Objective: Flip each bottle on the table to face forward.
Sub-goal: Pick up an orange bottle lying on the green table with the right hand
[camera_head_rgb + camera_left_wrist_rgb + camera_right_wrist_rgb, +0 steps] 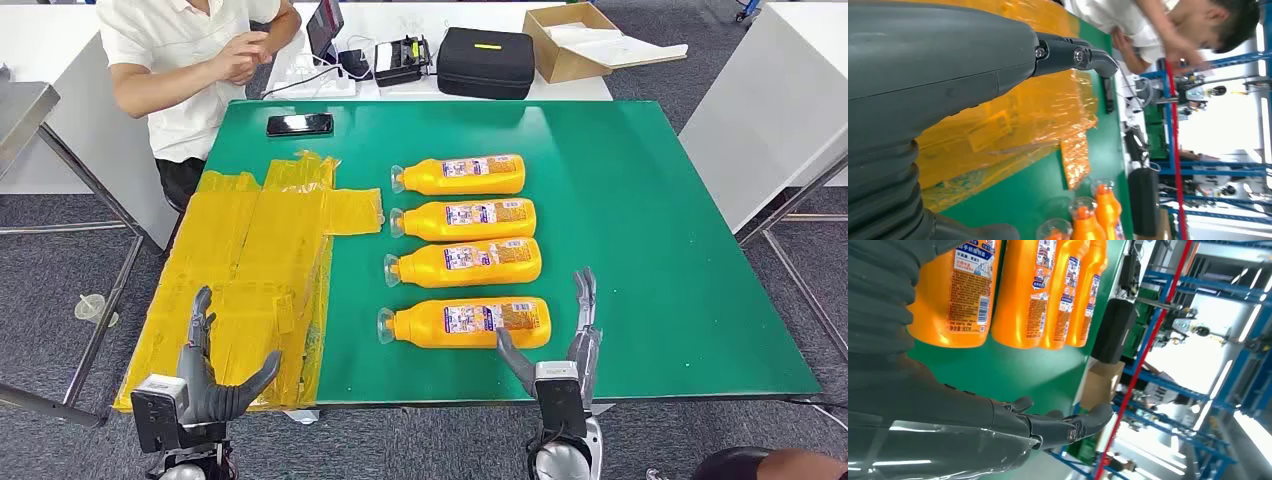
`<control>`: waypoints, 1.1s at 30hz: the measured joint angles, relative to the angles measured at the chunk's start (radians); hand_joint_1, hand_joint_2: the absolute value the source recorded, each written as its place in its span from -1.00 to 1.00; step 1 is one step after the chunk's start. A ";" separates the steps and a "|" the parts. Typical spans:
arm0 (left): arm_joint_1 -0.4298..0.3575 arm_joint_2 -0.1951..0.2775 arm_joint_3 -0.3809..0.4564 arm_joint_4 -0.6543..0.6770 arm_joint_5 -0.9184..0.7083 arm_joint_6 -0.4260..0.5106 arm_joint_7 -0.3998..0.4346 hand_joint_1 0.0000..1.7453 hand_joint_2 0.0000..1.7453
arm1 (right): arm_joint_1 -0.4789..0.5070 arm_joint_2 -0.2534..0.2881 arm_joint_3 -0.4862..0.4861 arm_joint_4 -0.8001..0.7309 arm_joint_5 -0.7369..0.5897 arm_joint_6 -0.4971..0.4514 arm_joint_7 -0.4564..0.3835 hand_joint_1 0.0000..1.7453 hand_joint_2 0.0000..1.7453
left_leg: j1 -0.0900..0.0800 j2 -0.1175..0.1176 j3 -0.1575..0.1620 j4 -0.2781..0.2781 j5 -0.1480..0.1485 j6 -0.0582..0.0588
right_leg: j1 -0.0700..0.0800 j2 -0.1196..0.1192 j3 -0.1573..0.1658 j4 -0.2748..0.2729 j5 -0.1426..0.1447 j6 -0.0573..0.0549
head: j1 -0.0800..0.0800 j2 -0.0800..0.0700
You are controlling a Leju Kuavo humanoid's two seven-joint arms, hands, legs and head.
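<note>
The green table (640,220) carries everything, and across its 9 o'clock side lies a sheet of crinkled yellow plastic film (250,260), draping over the near edge. At the table's centre four orange bottles lie on their sides in a column, caps toward 9 o'clock and small-print labels upward: the nearest bottle (465,322), the second bottle (465,263), the third bottle (465,219) and the farthest bottle (460,175), each just beside the next. Beyond the table at 12 o'clock a black case (486,62) and an open cardboard box (565,40) sit on a white desk, and a person in a white shirt (185,60) is seated at 11 o'clock, with a black phone (300,124) on the green top nearby. The right hand (560,345) hovers released and empty, fingers spread, at 4 o'clock from the nearest bottle, close to its base but not touching. The left hand (215,370) is likewise released and empty over the film at 8 o'clock. Likely the step is taking the nearest bottle: I would wrap the right hand round its body near the base, lift just clear, and roll it about its long axis. The second bottle lies close, so finger room on the far side is tight.
</note>
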 joint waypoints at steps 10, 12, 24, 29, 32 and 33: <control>0.001 0.002 0.000 0.000 -0.002 -0.014 0.016 -1.00 1.00 | -0.010 -0.036 0.035 0.042 0.173 -0.120 0.035 -1.00 1.00 | 0.000 0.000 0.000 0.000 0.000 0.000 | 0.000 0.000 0.000 0.000 0.000 0.000 | 0.000 0.000; 0.001 0.002 0.000 0.000 -0.002 -0.014 0.016 -1.00 1.00 | -0.011 -0.040 0.039 0.047 0.174 -0.120 0.035 -1.00 1.00 | 0.000 0.000 0.000 0.000 0.000 0.000 | 0.000 0.000 0.000 0.000 0.000 0.000 | 0.000 0.000; -0.001 0.002 0.000 0.000 -0.002 -0.024 0.021 -1.00 1.00 | -0.015 -0.054 0.048 0.065 0.230 -0.132 0.061 -1.00 1.00 | 0.000 0.000 0.000 0.000 0.000 0.000 | 0.000 0.000 0.000 0.000 0.000 0.000 | 0.000 0.000; -0.033 0.002 -0.002 0.002 0.008 -0.075 0.042 -1.00 1.00 | -0.043 -0.116 0.073 0.081 0.381 -0.034 0.235 -1.00 1.00 | 0.000 0.000 0.000 0.000 0.000 0.000 | 0.000 0.000 0.000 0.000 0.000 0.000 | 0.000 0.000; -0.054 0.001 -0.005 0.007 0.039 -0.101 0.062 -1.00 1.00 | -0.060 -0.172 0.081 0.087 0.400 0.074 0.296 -1.00 1.00 | 0.000 0.000 0.000 0.000 0.000 0.000 | 0.000 0.000 0.001 0.000 0.000 0.000 | 0.000 0.000; -0.058 0.000 -0.006 0.010 0.046 -0.107 0.069 -1.00 1.00 | -0.066 -0.190 0.082 0.089 0.409 0.096 0.308 -1.00 1.00 | 0.000 0.000 0.000 0.000 0.000 0.000 | 0.000 0.000 0.001 0.000 0.000 0.000 | 0.000 0.000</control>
